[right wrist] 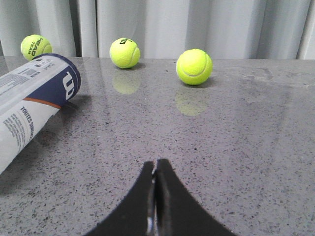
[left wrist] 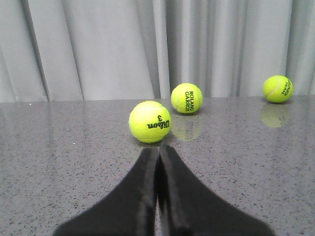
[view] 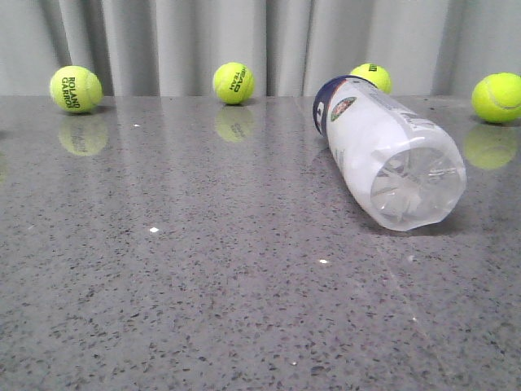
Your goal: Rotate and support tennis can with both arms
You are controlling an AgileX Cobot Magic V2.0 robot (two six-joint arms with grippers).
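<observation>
The tennis can [view: 383,151] lies on its side on the grey table, right of centre in the front view, its clear bottom end toward the camera and its navy band at the far end. The right wrist view shows its navy end with a white logo [right wrist: 34,96] off to one side, well apart from my right gripper [right wrist: 156,163], which is shut and empty. My left gripper [left wrist: 158,148] is shut too, empty, with a Wilson tennis ball [left wrist: 149,121] just beyond its tips. Neither arm shows in the front view.
Several yellow tennis balls sit along the table's far edge before a grey curtain: one far left [view: 76,89], one mid [view: 234,82], one behind the can [view: 371,77], one far right [view: 496,98]. The grey speckled table [view: 203,285] stretches toward the camera.
</observation>
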